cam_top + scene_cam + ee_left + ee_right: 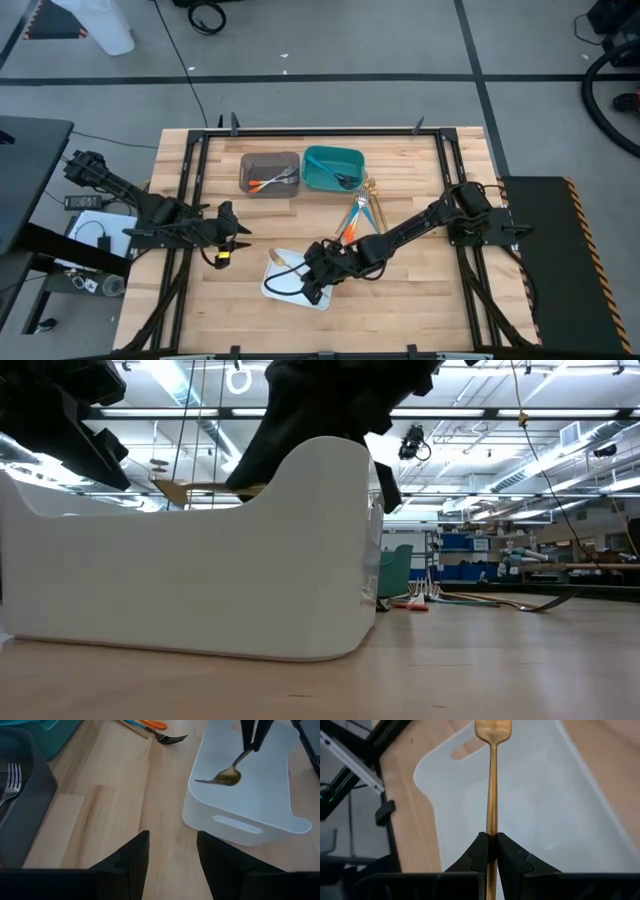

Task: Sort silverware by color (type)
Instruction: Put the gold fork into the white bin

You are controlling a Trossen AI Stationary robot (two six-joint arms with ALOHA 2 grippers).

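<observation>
My right gripper (491, 842) is shut on a gold utensil (492, 785) over the white tray (290, 290). It also shows in the high view (316, 268) and in the left wrist view (252, 737). The utensil's head (225, 776) is at about the height of the tray's rim. My left gripper (172, 850) is open and empty above the table, left of the tray; the high view shows it too (230, 240). More silverware (358, 212), orange, teal and gold, lies loose on the table right of the tray. My right gripper pinches the gold utensil's slim handle (492, 831) between its two fingers. The fingers (248, 735) come from above, pointing down, and the handle runs on along them. The utensil is held nearly level at their tips, head up at about rim height.
A grey bin (245, 180) with orange-handled pieces and a teal bin (310, 178) with teal pieces stand side by side at the table's far middle. In the low view the tray's white wall (200, 570) fills the left half. Bare wood (420, 290) lies at the near right.
</observation>
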